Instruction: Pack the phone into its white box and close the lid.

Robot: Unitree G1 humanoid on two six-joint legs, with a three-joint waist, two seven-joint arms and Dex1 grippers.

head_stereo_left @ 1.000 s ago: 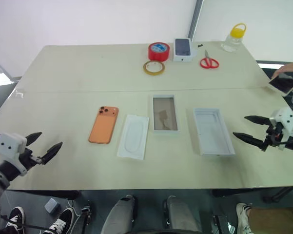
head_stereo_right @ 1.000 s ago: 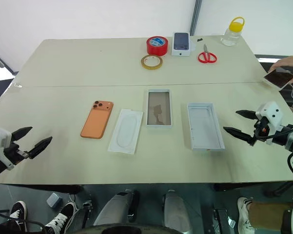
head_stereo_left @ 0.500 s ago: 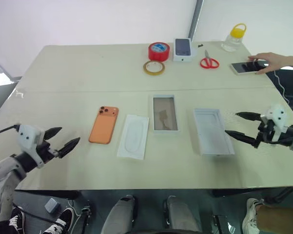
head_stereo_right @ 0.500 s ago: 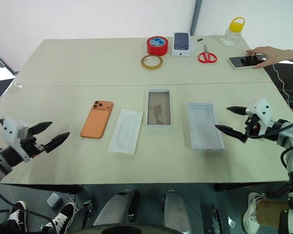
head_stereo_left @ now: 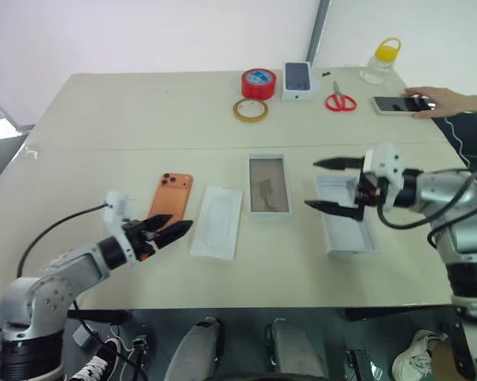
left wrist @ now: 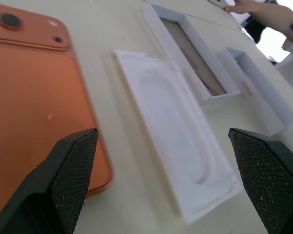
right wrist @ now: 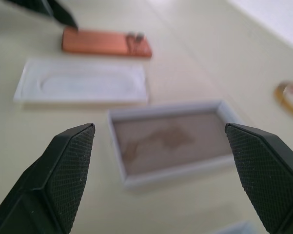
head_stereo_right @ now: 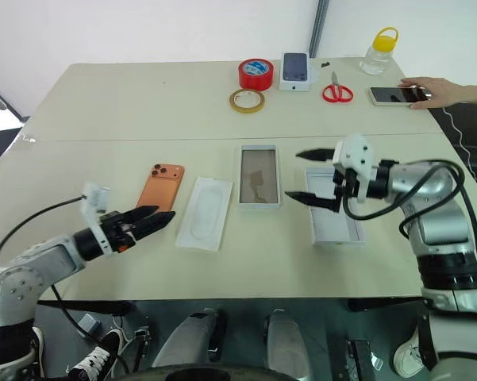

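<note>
Where light falls, beige table (head_stereo_left: 143, 119), white wall (head_stereo_left: 143, 32)

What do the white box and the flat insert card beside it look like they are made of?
The white box: likely matte cardboard, with thin, crisp white walls and a dull brownish-grey floor, unevenly blotched. The insert card: probably moulded paper pulp or card, matte white, with a soft-edged oval pressed into it.
</note>
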